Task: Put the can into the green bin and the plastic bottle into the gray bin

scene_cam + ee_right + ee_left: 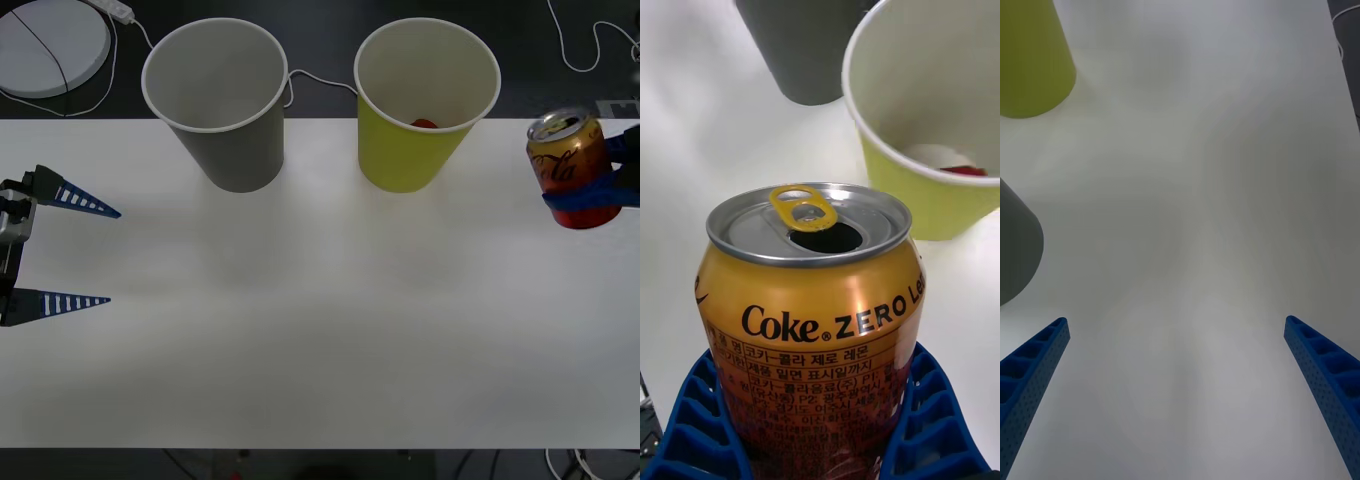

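The right gripper has its blue fingers closed around the can, holding it upright at the right edge of the surface. The green bin stands to the can's left, close by, and the gray bin farther left. The left gripper waits wide open, holding nothing.

Front cam: overhead, looks down on table. Right wrist cam: v. close behind can. Left wrist cam: low over table. All share green bin and gray bin.
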You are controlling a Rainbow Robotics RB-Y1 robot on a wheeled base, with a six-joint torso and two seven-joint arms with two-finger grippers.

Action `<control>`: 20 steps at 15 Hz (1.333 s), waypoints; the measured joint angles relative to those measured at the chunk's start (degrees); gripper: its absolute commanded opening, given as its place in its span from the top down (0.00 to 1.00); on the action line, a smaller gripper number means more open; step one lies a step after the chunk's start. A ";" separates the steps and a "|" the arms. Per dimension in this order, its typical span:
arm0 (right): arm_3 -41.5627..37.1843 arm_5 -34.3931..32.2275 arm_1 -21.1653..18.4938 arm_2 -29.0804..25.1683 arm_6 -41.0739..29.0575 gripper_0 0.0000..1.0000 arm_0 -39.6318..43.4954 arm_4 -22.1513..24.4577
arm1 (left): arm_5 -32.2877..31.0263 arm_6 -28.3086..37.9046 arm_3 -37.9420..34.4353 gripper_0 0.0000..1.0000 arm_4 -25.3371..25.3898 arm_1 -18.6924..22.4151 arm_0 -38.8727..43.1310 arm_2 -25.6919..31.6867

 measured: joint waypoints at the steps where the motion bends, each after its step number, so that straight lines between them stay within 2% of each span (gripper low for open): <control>1: 0.00 -0.02 -0.50 1.04 -1.74 1.00 -2.18 1.00 | 0.00 0.00 0.00 0.00 0.00 0.00 0.00 0.00; 7: 0.38 -0.03 -3.07 13.19 -13.72 1.00 -16.45 8.79 | 0.00 0.00 0.00 0.00 0.00 0.00 0.00 0.00; 12: 11.62 -0.02 -2.98 26.81 -13.98 1.00 -31.42 11.28 | 0.00 0.00 0.00 0.00 0.00 0.00 0.00 0.00; 20: 32.65 -0.02 4.40 41.48 -12.56 1.00 -49.16 16.23 | 0.00 0.00 0.00 0.00 0.00 0.00 0.00 0.00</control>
